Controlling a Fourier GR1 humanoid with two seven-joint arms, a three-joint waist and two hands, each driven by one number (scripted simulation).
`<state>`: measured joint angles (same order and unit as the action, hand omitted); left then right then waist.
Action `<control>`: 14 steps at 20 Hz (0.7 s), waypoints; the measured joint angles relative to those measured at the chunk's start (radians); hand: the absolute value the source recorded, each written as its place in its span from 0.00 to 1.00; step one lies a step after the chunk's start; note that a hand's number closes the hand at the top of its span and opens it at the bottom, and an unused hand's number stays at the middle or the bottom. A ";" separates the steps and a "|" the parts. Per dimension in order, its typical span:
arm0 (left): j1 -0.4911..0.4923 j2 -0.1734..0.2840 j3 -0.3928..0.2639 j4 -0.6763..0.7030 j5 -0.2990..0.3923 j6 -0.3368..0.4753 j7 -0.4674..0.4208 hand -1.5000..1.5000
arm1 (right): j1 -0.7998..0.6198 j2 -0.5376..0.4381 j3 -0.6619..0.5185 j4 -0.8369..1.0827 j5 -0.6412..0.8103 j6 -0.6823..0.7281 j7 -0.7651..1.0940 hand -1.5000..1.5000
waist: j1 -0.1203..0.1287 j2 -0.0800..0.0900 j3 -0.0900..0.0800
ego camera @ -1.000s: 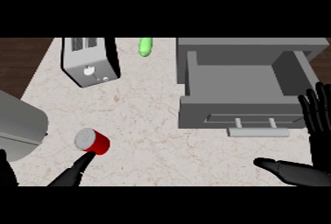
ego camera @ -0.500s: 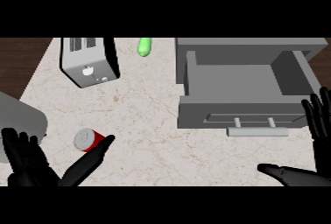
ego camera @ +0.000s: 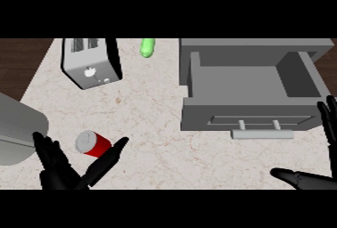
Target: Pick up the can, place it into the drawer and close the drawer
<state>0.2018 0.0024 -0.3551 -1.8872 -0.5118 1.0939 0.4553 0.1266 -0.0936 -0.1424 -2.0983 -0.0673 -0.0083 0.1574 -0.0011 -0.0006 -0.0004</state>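
Now, left hand: the left hand (ego camera: pixel 63 171) comes in at the lower left of the head view, palm turned away from the camera, fingers straight and spread, thumb stretched out to the right; it has hold of nothing.
Left fingers: the fingers (ego camera: pixel 46 149) point up the view on the left side of the can, and the thumb tip lies just right of it, so the can sits in the gap between them; whether either one touches the can cannot be told.
Right hand: the right hand (ego camera: pixel 309 179) shows at the lower right corner, thumb lying out toward the left and straight fingers rising along the right edge beside the drawer front; it is spread wide and holds nothing.
Can: the red can (ego camera: pixel 92 143) stands upright on the table (ego camera: pixel 151 124), its grey top facing up, well apart from the drawer.
Drawer: the grey drawer (ego camera: pixel 253 95) stands pulled out at the upper right, its handle (ego camera: pixel 260 132) toward the lower edge.
Toaster: the toaster (ego camera: pixel 91 62) stands at the upper left of the table.
Green thing: a small green thing (ego camera: pixel 149 47) lies near the far edge, between toaster and drawer.
Grey block: a grey block (ego camera: pixel 16 129) sits at the left edge, just beside the left fingers.
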 measured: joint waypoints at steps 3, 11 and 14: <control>-0.007 0.006 0.005 0.077 0.104 0.039 -0.097 0.00 | 0.024 -0.006 -0.012 -0.018 -0.017 0.019 0.005 0.00 | -0.001 0.000 -0.001; -0.007 0.000 0.033 0.230 0.415 0.099 -0.406 0.00 | 0.061 -0.007 -0.046 -0.072 -0.046 0.044 0.023 0.00 | 0.000 -0.001 -0.001; -0.015 -0.001 0.063 0.284 0.556 0.087 -0.535 0.00 | 0.061 -0.008 -0.058 -0.072 -0.049 0.051 0.020 0.00 | 0.001 -0.001 -0.001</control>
<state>0.1863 0.0016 -0.2925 -1.6029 0.0442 1.1812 -0.0792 0.1877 -0.1019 -0.2003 -2.1703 -0.1160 0.0425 0.1772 -0.0001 -0.0013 -0.0016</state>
